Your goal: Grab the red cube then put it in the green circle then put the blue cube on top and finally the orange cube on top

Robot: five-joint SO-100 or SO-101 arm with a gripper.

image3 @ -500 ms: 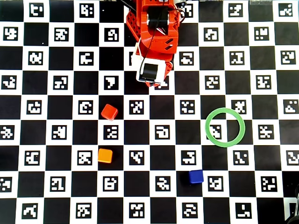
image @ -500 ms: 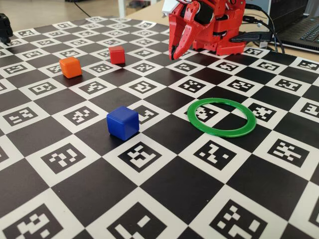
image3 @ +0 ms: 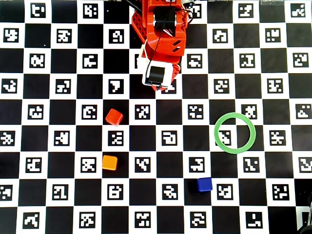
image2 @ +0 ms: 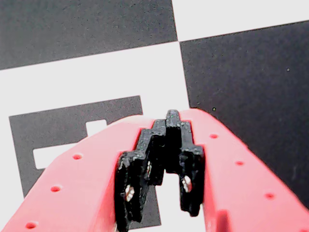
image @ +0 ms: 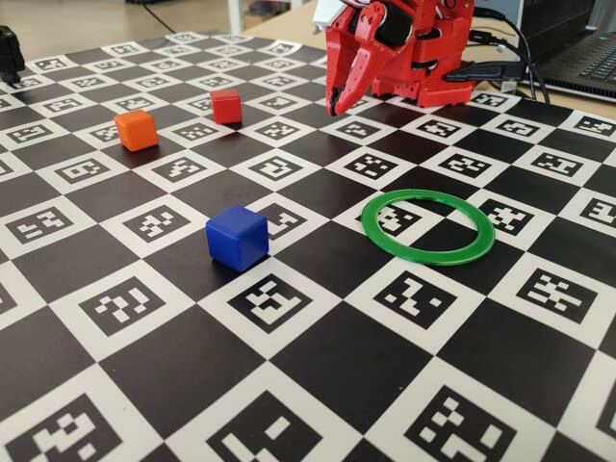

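Observation:
The red cube [image: 226, 105] [image3: 114, 117] rests on the checkered board, left of the arm in the fixed view. Near it lies the orange cube [image: 137, 130] [image3: 109, 162]. The blue cube [image: 237, 237] [image3: 204, 184] stands closer to the fixed camera. The green circle [image: 428, 226] [image3: 234, 133] lies flat with nothing inside it. My red gripper [image: 337, 104] [image2: 166, 123] hangs folded by the arm's base, fingertips together, holding nothing; in the overhead view the gripper [image3: 158, 88] is mostly hidden under the arm. No cube shows in the wrist view.
The board of black squares and white marker tiles [image: 289, 385] covers the table. The arm's red base [image: 433, 58] stands at the back edge, with black cables [image: 500, 67] and a laptop [image: 587, 58] behind it. A dark object [image: 10, 53] sits at the far left.

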